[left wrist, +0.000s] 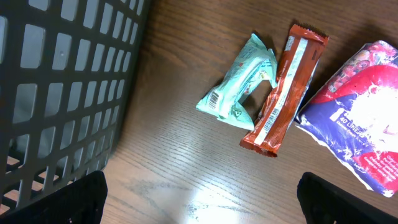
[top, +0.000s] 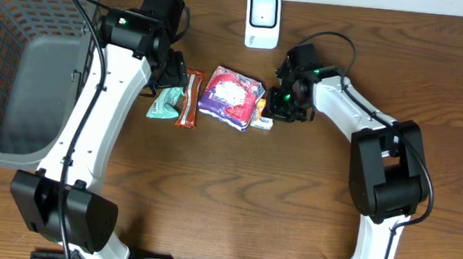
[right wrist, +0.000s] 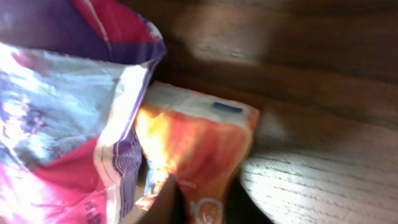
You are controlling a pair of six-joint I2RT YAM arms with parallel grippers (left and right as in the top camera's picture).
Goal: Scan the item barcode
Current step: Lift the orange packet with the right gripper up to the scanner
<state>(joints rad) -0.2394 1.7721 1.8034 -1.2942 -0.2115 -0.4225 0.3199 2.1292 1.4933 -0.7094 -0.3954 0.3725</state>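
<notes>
- The orange packet (top: 262, 118) lies flat on the table (top: 234, 196), near the middle, touching the right edge of the purple bag (top: 230, 95)
- The right gripper (top: 286, 101) is down at the packet's right end; in the wrist view dark fingers (right wrist: 166, 200) stand close on either side of the packet's near edge, but I cannot tell whether they pinch it
- The scanner (top: 262, 20), white with a dark window, stands at the far edge of the table, well apart from the packet
- The left gripper (top: 172, 73) hangs with its jaws spread wide and nothing between them, high above the mint packet (top: 166, 104)
- The mint packet is crumpled, a barcode showing at its end, and it touches the brown bar (top: 189, 101) beside it
- The brown bar lies lengthwise between the mint packet and the purple bag
- A grey mesh basket (top: 1, 12) sits at the table's left side, beside the left arm
</notes>
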